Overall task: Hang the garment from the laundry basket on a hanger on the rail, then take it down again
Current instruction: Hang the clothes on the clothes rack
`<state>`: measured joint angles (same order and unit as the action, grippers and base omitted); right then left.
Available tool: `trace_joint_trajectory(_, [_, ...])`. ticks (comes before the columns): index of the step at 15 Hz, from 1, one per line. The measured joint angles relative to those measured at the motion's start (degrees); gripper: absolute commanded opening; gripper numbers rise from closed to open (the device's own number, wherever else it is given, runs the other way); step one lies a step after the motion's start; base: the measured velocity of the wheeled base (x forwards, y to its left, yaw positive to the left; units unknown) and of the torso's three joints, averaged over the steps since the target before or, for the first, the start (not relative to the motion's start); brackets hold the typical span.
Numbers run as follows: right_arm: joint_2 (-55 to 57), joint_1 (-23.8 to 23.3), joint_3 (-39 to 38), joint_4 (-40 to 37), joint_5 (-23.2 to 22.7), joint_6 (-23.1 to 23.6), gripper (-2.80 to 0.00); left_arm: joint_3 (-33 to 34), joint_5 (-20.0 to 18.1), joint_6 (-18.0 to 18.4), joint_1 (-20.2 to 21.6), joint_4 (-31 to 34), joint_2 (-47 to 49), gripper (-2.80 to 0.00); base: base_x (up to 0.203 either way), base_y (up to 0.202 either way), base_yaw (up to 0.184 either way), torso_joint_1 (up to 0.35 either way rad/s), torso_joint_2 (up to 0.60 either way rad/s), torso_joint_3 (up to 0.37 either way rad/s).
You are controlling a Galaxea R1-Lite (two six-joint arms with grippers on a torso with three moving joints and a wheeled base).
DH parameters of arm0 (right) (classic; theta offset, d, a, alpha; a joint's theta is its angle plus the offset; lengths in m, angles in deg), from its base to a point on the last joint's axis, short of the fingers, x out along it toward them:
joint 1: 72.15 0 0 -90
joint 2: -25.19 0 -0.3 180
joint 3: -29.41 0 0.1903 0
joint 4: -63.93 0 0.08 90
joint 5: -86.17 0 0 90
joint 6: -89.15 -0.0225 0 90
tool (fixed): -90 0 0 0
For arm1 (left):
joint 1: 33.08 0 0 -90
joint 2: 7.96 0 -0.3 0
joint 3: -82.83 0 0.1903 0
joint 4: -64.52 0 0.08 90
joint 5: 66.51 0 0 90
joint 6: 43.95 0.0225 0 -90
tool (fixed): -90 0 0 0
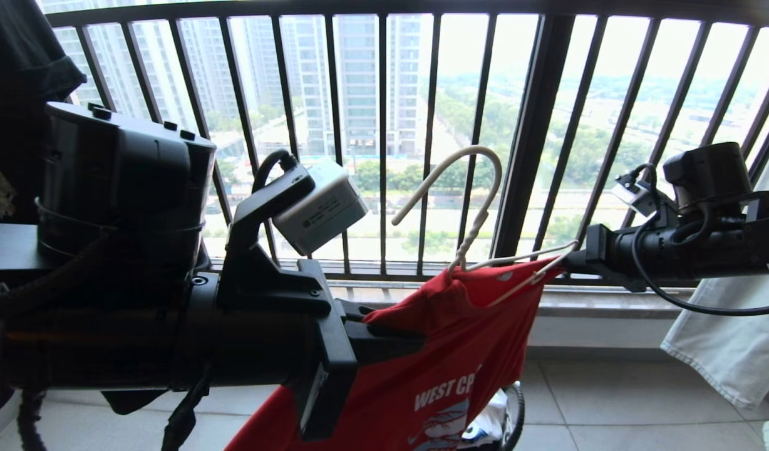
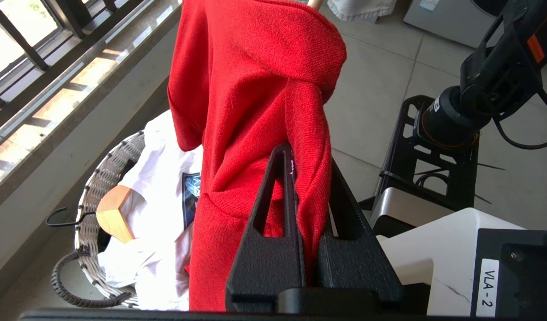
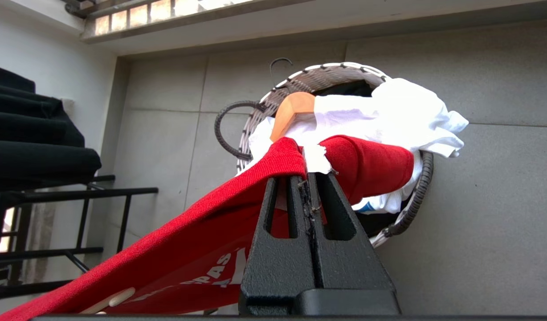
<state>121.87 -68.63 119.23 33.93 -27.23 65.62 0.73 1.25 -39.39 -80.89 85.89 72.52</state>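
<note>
- The left claw is clenched on a bunched fold of the red shirt by the collar, holding that shoulder up at chest height.
- The right claw is pinched tight on the shirt's far shoulder, apparently with the hanger's tip caught in the same pinch; the head view shows the wire arm running straight into it.
- The white hanger sits partly inside the shirt, its hook free in the air before the window bars, on nothing.
- Spreading the shirt between two grips probably keeps the neck open so the wire can seat in both shoulders.
- No rail shows in any view, so hanging is not yet done.
- The basket stands on the floor below, holding a white shirt and a wooden hanger; the red hem drapes toward it.
</note>
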Motion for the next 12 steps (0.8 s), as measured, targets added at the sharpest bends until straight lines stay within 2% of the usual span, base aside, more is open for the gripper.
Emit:
trace_joint_trajectory(3, [-0.57,-0.11,0.22,-0.33,0.05,0.0,-2.8,0.85,0.0,2.66,-0.01,0.0,1.49,-2.8,0.0,0.0,0.0,0.0,0.0,0.0])
trace_joint_trajectory(6, [-1.24,-0.13,0.24,-0.74,0.11,0.02,-2.8,1.16,0.13,3.78,0.07,-0.08,3.46,-2.8,0.0,0.0,0.0,0.0,0.0,0.0])
trace_joint_trajectory(9, [-2.04,-0.13,2.19,-6.71,0.22,0.78,-2.8,1.07,1.77,5.09,0.98,-0.69,5.32,-2.8,0.0,0.0,0.0,0.0,0.0,0.0])
trace_joint_trajectory(12, [-2.45,-0.11,3.39,-9.26,0.41,1.97,-2.8,0.52,3.0,5.2,2.08,-0.83,5.85,-2.8,0.0,0.0,0.0,0.0,0.0,0.0])
